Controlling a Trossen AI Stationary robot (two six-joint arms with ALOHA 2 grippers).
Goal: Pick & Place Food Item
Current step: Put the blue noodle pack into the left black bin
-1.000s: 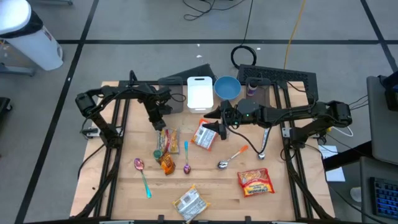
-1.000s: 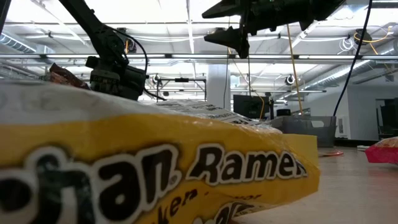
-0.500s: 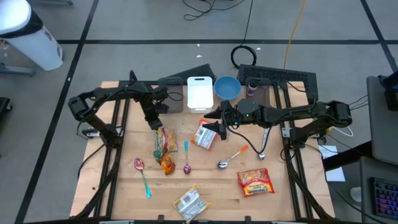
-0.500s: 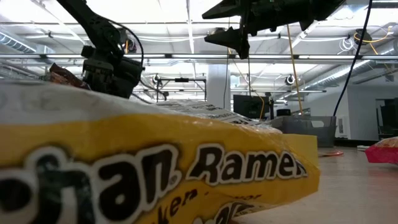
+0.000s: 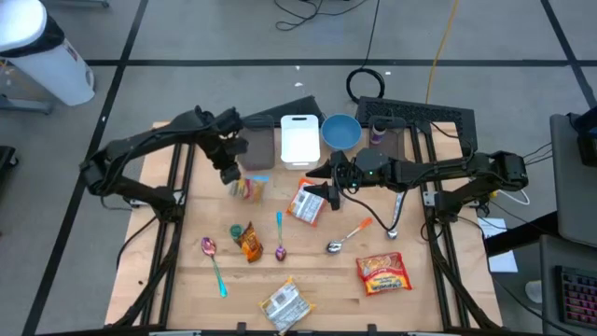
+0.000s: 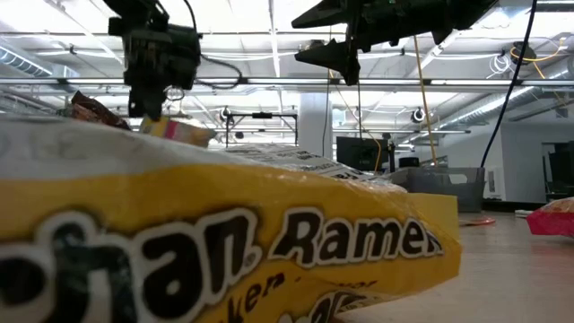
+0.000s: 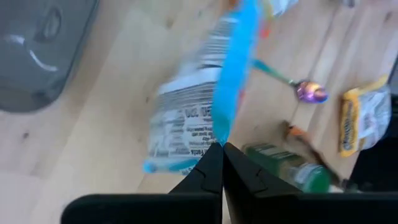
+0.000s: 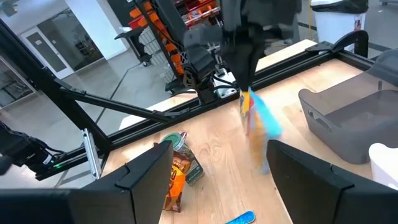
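Observation:
My left gripper [image 5: 231,174] is shut on a snack packet [image 5: 248,188] with a blue edge and white printed back. It holds the packet above the table's left middle. The packet also shows in the left wrist view [image 7: 198,106], in the right wrist view [image 8: 259,122] and in the low view [image 6: 179,132]. My right gripper [image 5: 332,196] stands open and level above the table's middle, near a red and white packet [image 5: 306,203], with nothing between its fingers [image 8: 149,180]. My left gripper pinches the packet's blue edge [image 7: 222,134] between its two shut fingertips [image 7: 211,168]. The fingers slant down from above. The packet hangs below them, tilted and clear of the table.
A grey bin [image 5: 259,149], a white bin and a blue bowl [image 5: 340,131] stand at the far edge. A green bottle beside an orange packet [image 5: 247,240], several spoons [image 5: 280,238], a red ramen packet [image 5: 382,273] and a yellow one [image 5: 284,303] lie nearer.
My left gripper, staying shut, has risen and drawn a little toward the far edge. The snack packet, which lay flat on the table, is lifted clear and hangs below the fingers.

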